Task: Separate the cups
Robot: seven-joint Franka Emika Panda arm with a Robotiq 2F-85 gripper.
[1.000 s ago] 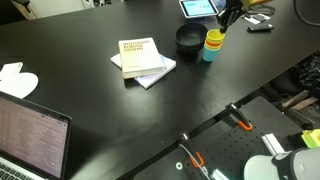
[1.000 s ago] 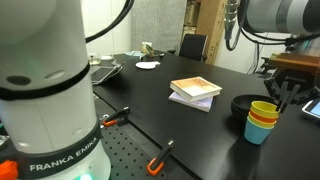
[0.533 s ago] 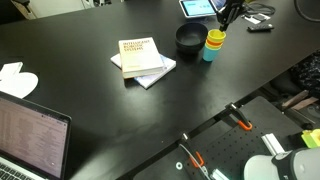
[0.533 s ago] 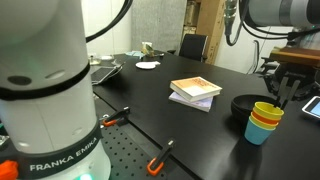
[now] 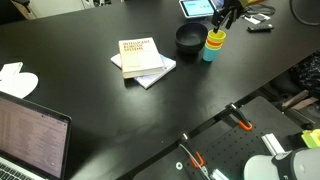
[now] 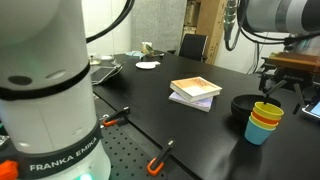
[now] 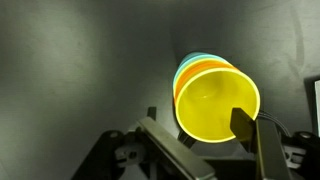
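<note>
The cups stand nested in one upright stack on the black table, next to the black bowl: yellow cup on top, orange cup in the middle, teal-blue cup at the bottom. In an exterior view the stack sits near the table's far edge. My gripper hangs just above the yellow rim, open. In the wrist view the yellow cup fills the space in front of my gripper. One finger overlaps its rim, the other stands off to the side. Nothing is gripped.
A black bowl stands right beside the stack. Two stacked books lie mid-table. A tablet lies behind the stack, an open laptop and a white object at the other end.
The fingers were together over the yellow cup's rim and have now spread apart. The top of the stack has shifted slightly.
</note>
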